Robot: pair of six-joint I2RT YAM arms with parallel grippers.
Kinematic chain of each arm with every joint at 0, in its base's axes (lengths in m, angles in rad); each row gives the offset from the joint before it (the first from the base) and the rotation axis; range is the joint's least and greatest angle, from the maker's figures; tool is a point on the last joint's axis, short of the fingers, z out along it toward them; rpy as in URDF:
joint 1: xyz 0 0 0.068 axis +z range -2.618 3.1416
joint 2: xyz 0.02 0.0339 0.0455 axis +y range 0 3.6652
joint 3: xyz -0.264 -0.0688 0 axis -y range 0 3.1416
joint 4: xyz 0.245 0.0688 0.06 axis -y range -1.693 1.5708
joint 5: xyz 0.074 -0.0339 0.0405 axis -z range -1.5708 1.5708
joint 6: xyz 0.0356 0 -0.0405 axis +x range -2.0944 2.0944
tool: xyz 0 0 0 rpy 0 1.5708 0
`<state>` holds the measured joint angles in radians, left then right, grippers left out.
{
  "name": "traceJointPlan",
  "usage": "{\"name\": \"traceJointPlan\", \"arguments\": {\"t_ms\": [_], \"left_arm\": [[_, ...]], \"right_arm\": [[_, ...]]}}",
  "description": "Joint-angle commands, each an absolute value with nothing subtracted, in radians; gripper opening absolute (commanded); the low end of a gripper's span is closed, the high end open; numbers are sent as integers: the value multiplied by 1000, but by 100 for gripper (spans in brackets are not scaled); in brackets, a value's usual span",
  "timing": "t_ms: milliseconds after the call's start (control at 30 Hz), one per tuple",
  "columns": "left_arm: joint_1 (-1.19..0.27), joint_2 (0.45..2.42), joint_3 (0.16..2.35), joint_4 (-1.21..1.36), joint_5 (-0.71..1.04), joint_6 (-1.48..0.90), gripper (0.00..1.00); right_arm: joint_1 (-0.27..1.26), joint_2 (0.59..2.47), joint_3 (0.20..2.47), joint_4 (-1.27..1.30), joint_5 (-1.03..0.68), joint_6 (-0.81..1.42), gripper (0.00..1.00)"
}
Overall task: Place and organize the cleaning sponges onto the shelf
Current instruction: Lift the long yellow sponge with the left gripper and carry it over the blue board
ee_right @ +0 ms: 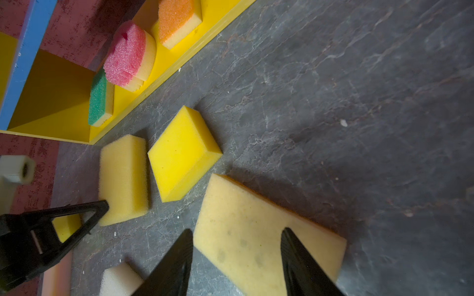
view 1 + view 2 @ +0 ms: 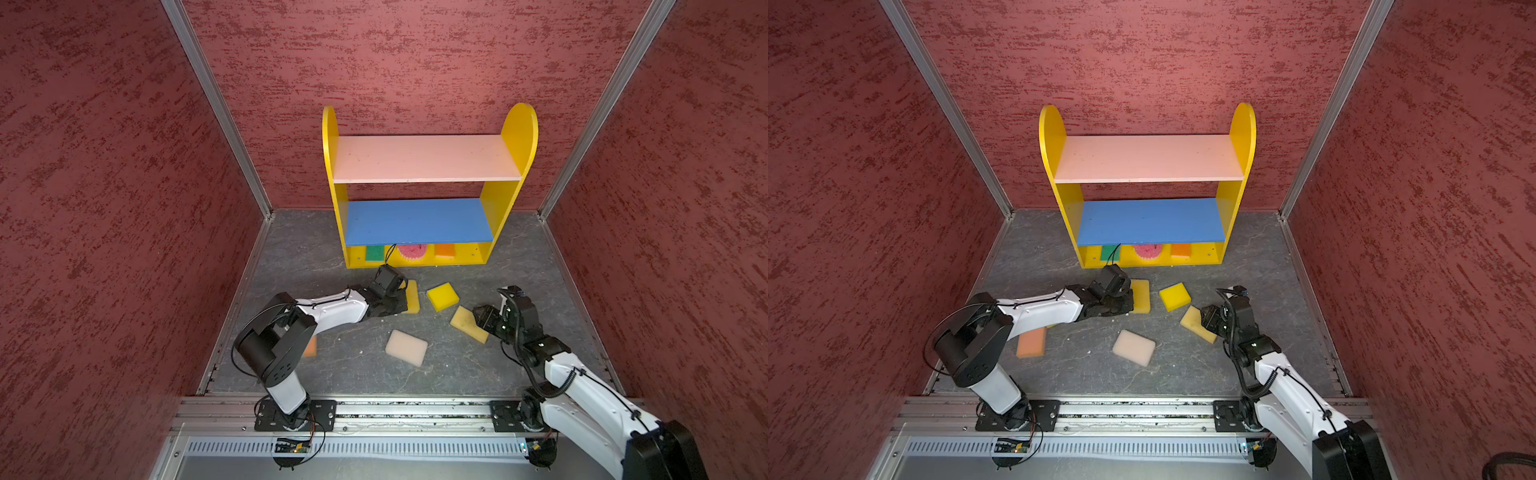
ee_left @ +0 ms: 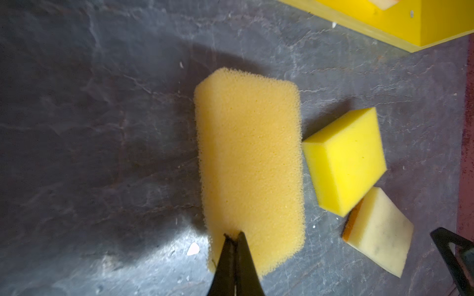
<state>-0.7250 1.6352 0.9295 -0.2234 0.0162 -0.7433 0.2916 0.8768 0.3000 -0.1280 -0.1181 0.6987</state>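
Observation:
The shelf stands at the back wall; its bottom board holds a green sponge, a round pink one and an orange one. On the floor in front lie a golden sponge, a bright yellow one, a tan one, a cream one and an orange one. My left gripper is shut on the golden sponge's near end, pinching the foam. My right gripper is open, its fingers hovering over the tan sponge.
Red textured walls close in the grey floor on three sides. The left arm's elbow hangs over the orange floor sponge. A metal rail runs along the front edge. The pink and blue boards are bare.

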Motion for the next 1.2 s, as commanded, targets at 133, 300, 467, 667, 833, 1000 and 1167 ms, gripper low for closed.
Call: {"name": "traceJointPlan", "arguments": {"t_ms": [133,300,467,667,833,1000,1167], "left_arm": [[-720,1412,984,-342,-104,-635,0],[-673,1300,1013,-422,-110,-576,0],[-634,1246,1021,-474,-56,-542,0],[-680,1256,928,-474,-22,-595,0],[-682,1217,884,-481,-53,-595,0],[-646,1220,981,-496,-99,-520,0],[-568,1296,1102,-467,-156,-454,0]], "right_arm": [[288,897,286,-99,-146,704,56],[288,909,277,-52,-174,704,57],[288,944,278,9,-218,702,55],[300,978,343,-31,-249,620,37],[372,920,412,-150,-137,546,35],[383,858,416,-127,-112,555,38],[383,892,398,-89,-114,611,38]]}}
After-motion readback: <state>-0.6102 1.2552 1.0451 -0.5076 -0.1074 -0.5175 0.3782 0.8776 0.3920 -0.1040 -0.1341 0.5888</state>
